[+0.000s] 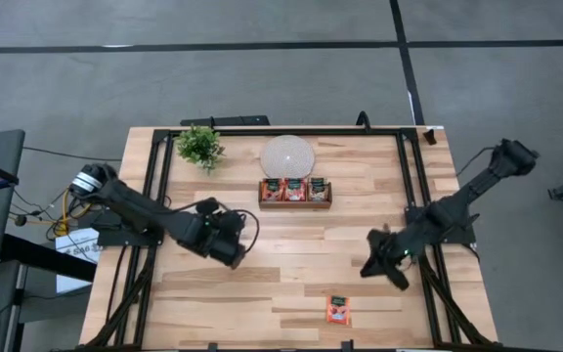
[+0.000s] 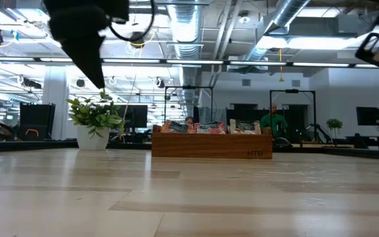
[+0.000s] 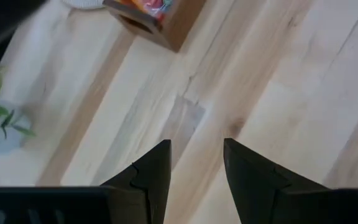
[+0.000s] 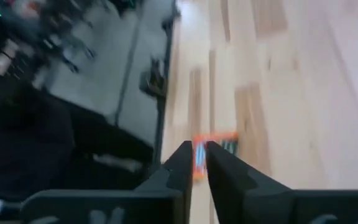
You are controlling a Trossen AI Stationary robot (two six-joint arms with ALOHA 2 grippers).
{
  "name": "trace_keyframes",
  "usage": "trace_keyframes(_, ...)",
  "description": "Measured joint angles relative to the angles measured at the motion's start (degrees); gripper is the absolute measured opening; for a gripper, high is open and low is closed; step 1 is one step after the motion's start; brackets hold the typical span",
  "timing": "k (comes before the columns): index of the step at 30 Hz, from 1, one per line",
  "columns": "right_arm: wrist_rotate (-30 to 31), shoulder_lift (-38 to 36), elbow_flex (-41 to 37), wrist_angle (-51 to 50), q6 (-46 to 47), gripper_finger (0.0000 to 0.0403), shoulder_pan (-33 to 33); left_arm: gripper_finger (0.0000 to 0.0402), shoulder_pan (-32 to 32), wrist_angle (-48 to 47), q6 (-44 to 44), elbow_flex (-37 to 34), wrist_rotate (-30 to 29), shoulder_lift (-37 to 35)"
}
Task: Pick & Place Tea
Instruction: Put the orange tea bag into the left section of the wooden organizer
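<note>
1. From above: the wooden tray [image 1: 295,193] sits toward the far middle of the table [image 1: 291,284], with tea sachets [image 1: 294,189] filling its three compartments. A white disc [image 1: 287,156] lies just behind the tray, and a small potted plant [image 1: 201,147] stands to its left. One loose red-orange sachet [image 1: 338,310] lies flat near the table's front edge. The left gripper [image 1: 235,241] hovers over the left part of the table. The right gripper [image 1: 379,267] hangs over the right part, near the loose sachet but apart from it.

2. From table height: the tray [image 2: 211,143] stands mid-table with sachets showing above its rim, and the plant [image 2: 95,120] is to its left. A person in green [image 2: 274,122] stands far behind.

3. Left wrist: its fingers [image 3: 151,174] stand apart over bare wood, holding nothing; a tray corner [image 3: 157,22] is beyond.

4. Right wrist: its fingers [image 4: 179,165] are nearly together with a slim gap, holding nothing; the loose sachet [image 4: 213,146] lies beyond them on the table.
</note>
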Motion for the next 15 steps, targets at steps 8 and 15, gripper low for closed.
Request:
trace_keyframes(8, -1.61, 19.53, 7.07, -1.01, 2.43, 0.0004, 3.34, 0.014, -4.61, 0.04, -9.52, -6.85, -1.3, -6.27)
trace_keyframes(15, -7.7, 31.47, 10.67, -1.15, 9.92, 0.0003, -0.94, 0.014, -7.76, 0.05, -12.83, -10.84, -1.32, -10.13)
